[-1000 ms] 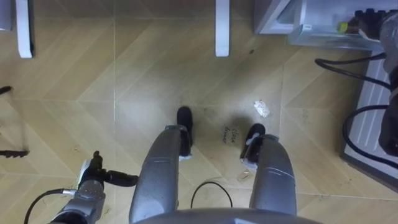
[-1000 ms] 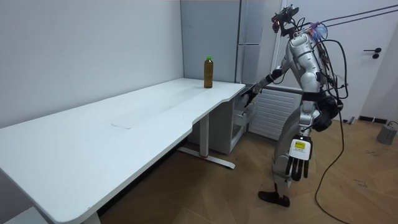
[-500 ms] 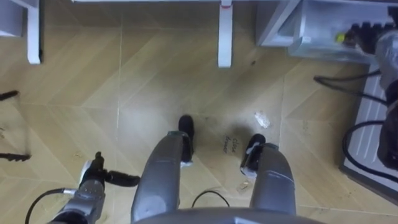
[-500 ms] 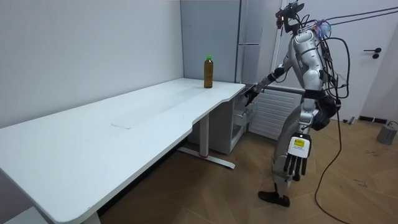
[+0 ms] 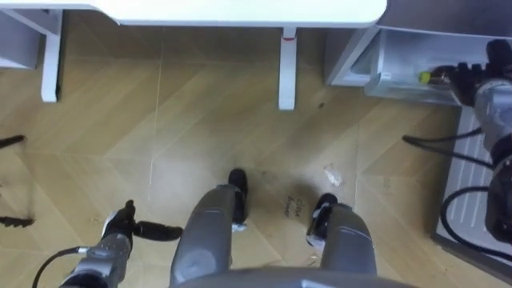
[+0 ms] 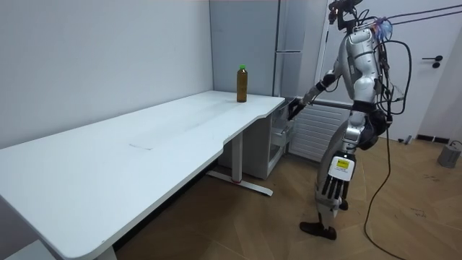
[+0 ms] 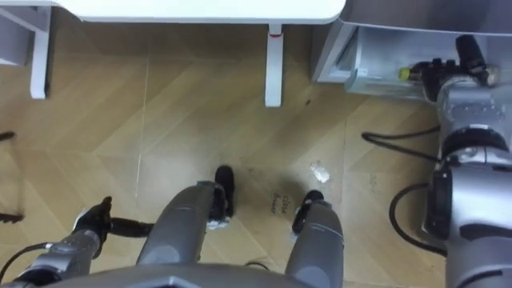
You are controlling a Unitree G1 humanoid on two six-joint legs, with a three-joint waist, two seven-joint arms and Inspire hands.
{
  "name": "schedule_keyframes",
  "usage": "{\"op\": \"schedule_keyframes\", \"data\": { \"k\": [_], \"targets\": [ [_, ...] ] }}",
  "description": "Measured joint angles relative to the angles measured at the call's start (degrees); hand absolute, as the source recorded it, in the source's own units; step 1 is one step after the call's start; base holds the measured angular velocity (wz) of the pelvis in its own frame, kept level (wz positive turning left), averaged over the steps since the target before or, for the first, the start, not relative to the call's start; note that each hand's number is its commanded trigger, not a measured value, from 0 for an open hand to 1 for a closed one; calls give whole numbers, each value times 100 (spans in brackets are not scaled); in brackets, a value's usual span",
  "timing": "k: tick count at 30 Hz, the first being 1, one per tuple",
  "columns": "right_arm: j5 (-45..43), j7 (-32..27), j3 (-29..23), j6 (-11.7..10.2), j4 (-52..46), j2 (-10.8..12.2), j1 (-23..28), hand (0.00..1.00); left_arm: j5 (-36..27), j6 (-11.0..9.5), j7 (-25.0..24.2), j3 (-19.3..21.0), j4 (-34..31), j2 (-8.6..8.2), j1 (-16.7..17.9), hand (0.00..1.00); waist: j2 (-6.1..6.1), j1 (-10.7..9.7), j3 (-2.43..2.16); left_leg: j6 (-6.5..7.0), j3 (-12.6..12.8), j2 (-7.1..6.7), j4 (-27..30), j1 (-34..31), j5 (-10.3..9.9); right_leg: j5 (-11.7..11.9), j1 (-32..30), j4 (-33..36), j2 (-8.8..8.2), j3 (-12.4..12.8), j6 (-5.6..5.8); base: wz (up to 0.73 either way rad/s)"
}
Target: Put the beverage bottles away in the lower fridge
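The bottle [image 6: 242, 84] is seen upright on the surface [image 6: 144, 137], at the far corner beside the fridge. It is well apart from both robot hands and not yet put away. It is tall and slim, filled with something brown and topped by a green cap. It is judged smooth and top-heavy, and easily tipped.

The right robot hand [image 5: 466, 76] is stretched out to the open lower fridge compartment [image 5: 396, 56]. A small yellow-green cap [image 5: 424, 77] is spotted just beside it, inside. Whether anything is held there cannot be told. The left robot hand [image 6: 336, 189] is hung low at the robot's side, slack and straight, with nothing carried. The robot is stood on the wooden floor [image 5: 200, 120], near the corner of the surface and the fridge.

Trouble can be expected in a few places. The bottle may be knocked over if it is approached sideways across the surface's edge. It may be let slip if it is gripped too high, near the cap. The compartment's front may also be struck on the way in, should the bottle be carried too low.
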Motion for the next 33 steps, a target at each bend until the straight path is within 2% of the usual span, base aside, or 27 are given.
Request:
{"op": "schedule_keyframes", "data": {
  "k": [4, 7, 12, 14, 15, 17, 18, 20, 22, 27, 29, 33],
  "targets": [
    [28, 343, 9, -4, 75, 44, 338, 0, -1, 0, -85, 33, 16, -4, 7, 0, 18, -9, -5, -6, -4, -8, -194, 439, 2, 23, 485, -259, 27, -63, 28, 0],
    [26, 552, -3, -6, 89, 80, 594, 0, 9, -3, -184, 87, 35, -16, 39, 0, 52, -69, -30, -10, -24, -8, -355, 749, 5, 67, 870, -510, 60, -136, 56, 3],
    [-49, 887, -9, -54, 82, 239, 1031, 0, 19, -11, -355, 316, 7, -34, 149, 0, 131, -117, -130, -20, -22, -16, -605, 1192, 11, 169, 1402, -907, 121, -210, 96, 1],
    [-133, 1040, -31, -46, 82, 369, 1331, 0, 19, -16, -379, 377, 11, -43, 245, 0, 162, -193, -196, -21, -28, -27, -742, 1473, 9, 211, 1756, -1153, 138, -295, 123, 7],
    [-167, 1076, -53, -41, 82, 426, 1408, 0, 19, -16, -406, 427, 12, -47, 284, 0, 160, -216, -206, -22, -30, -29, -801, 1566, 10, 227, 1872, -1235, 149, -308, 131, 4],
    [-198, 1251, -47, 3, 79, 639, 1726, 0, 19, -14, -457, 552, 3, -52, 467, 0, 120, -250, -244, -31, -11, -52, -1022, 1940, 14, 267, 2240, -1503, 175, -300, 162, -3],
    [-199, 1291, -47, 9, 81, 683, 1815, 0, 19, -14, -458, 558, 3, -54, 502, 0, 106, -254, -248, -41, -5, -54, -1065, 2029, 8, 276, 2310, -1563, 183, -294, 164, -6],
    [-416, 1442, -47, 23, 11, 852, 2197, 0, 68, -21, -467, 783, -21, -85, 674, 0, 54, -282, -310, -65, -7, -51, -1195, 2255, -6, 315, 2572, -1806, 226, -323, 176, -2],
    [-498, 1562, -46, 72, -105, 955, 2534, 0, 68, -26, -465, 909, -21, -104, 784, 0, 22, -304, -338, -89, -17, -37, -1224, 2370, -22, 356, 2763, -1958, 270, -350, 178, 2],
    [-602, 1644, -67, 119, -115, 1143, 3204, 0, 294, -99, -397, 1232, -17, -228, 1175, 0, -13, -411, -316, -125, -18, -36, -1369, 2759, -52, 367, 3170, -2126, 303, -370, 181, 1],
    [-661, 1708, -62, 121, -116, 1244, 3501, 0, 644, -93, -279, 1253, 14, -262, 1389, 0, -15, -431, -313, -167, -15, -12, -1399, 2917, -91, 363, 3337, -2214, 335, -366, 180, -5],
    [-819, 1819, -56, 113, -94, 1344, 3835, 0, 775, -90, -196, 1470, -10, -403, 1537, 0, -49, -447, -298, -171, -23, -8, -1436, 3041, -97, 374, 3509, -2338, 354, -382, 176, 0]
  ]
}}
